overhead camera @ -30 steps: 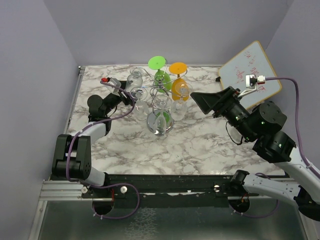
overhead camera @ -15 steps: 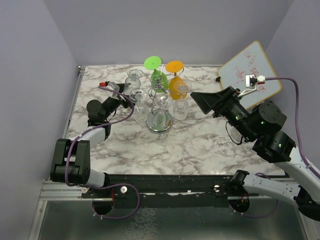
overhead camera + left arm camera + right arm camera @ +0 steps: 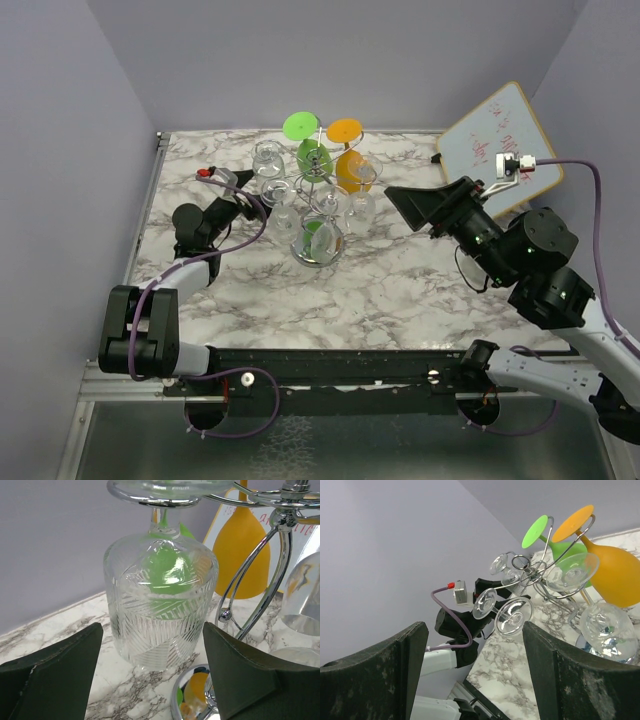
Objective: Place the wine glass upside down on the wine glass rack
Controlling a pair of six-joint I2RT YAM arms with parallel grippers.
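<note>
Over on the left of the wine glass rack (image 3: 285, 530) the wine glass (image 3: 161, 605) hangs upside down by its foot, so the left gripper (image 3: 153, 645) sits spread wide around the bowl, not touching, while the right gripper (image 3: 475, 645) idles open and empty on the rack's right.

Wine glass rack (image 3: 535, 572), green glass (image 3: 570, 550), orange glass (image 3: 610, 577) hanging inverted, right pincer (image 3: 474, 630) spread

Top view: high, near edge, looking down onto desk (image 3: 400, 290). Left wrist: close on wine glass rack (image 3: 284, 519); right wrist: farther, same rack.
</note>
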